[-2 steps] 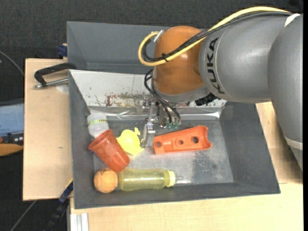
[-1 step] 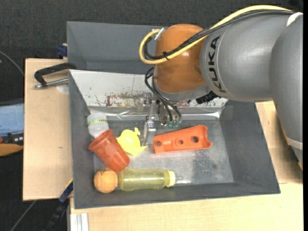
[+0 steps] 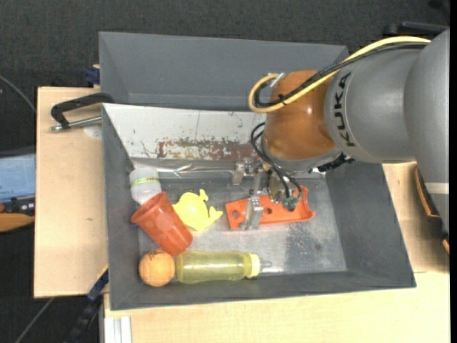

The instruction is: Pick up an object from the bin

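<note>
My gripper (image 3: 253, 207) is down low in the middle of the bin, right over the left part of a flat orange plastic piece (image 3: 285, 211) that lies on the floor. The orange cover on the wrist hides the gripper's upper part. Just left of it lies a small yellow toy (image 3: 196, 210). Further left, a red cup (image 3: 163, 224) lies on its side.
Along the bin's front wall lie a yellowish clear bottle (image 3: 218, 266) and an orange ball (image 3: 156, 269). A pale clear bottle (image 3: 145, 186) sits against the left wall. Bare floor shows to the right of the orange piece.
</note>
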Robot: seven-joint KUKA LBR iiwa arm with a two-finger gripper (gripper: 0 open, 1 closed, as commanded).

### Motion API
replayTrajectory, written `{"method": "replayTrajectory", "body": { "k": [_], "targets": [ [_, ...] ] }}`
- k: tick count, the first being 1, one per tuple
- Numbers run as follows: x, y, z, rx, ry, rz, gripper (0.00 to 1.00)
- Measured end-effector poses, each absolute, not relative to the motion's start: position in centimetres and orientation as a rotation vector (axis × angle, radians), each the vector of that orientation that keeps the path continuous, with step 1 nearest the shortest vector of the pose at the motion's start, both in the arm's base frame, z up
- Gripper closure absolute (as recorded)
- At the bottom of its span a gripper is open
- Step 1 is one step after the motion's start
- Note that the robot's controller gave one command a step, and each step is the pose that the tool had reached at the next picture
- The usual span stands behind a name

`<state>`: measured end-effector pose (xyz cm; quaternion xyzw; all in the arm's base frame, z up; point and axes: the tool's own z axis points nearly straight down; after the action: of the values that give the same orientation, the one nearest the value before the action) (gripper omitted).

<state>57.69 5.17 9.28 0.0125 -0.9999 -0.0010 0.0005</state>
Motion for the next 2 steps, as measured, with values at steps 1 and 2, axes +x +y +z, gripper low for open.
{"method": "replayTrajectory", "body": {
  "k": [1,2],
  "targets": [
    [56.2,3.0,10.5,0.116,-3.14,-0.004,0.0],
    [57.5,2.7,11.2,-0.024,-3.15,-0.006,0.0]
  ]
}}
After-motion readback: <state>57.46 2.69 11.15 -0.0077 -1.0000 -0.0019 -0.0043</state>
